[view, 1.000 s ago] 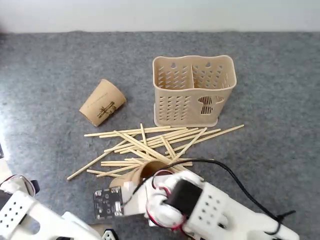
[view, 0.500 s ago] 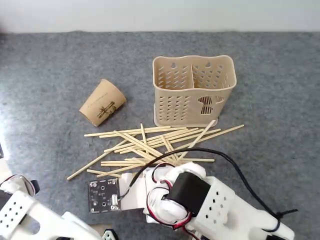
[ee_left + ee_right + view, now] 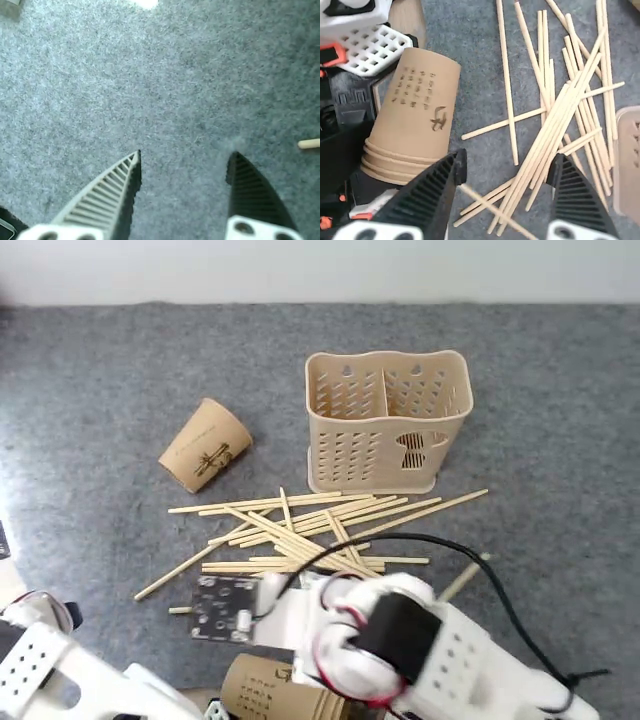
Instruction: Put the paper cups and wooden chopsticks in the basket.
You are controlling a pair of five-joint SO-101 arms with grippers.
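Right gripper (image 3: 507, 172) hangs well above the near part of the desk (image 3: 100, 370), fingers spread apart, nothing clamped. A stack of paper cups (image 3: 412, 130) lies on its side at the near edge of the desk, below and to the side of one right finger (image 3: 437, 187) and outside the gap; the rim end of the stack is nearest that fingertip. In the high view the same stack (image 3: 265, 695) pokes out from under the right arm (image 3: 400, 640). The chopsticks (image 3: 560, 100) lie in a loose crossed pile at mid desk, and the near ends of several show below the gap between the right fingers, flat on the desk and not gripped. In the high view the pile (image 3: 300, 530) sits between the arm and the basket (image 3: 388, 420), which stands upright toward the far edge, with two compartments. A single paper cup (image 3: 205, 445) lies on its side left of the basket, well apart from both grippers. A stray chopstick (image 3: 462, 580) lies apart from the pile, on the right side beside the right arm. Left gripper (image 3: 182, 165) hangs over bare desk at the near left corner, fingers apart and holding nothing; a chopstick tip (image 3: 309, 144) shows near its dark finger (image 3: 250, 185), not touching it.
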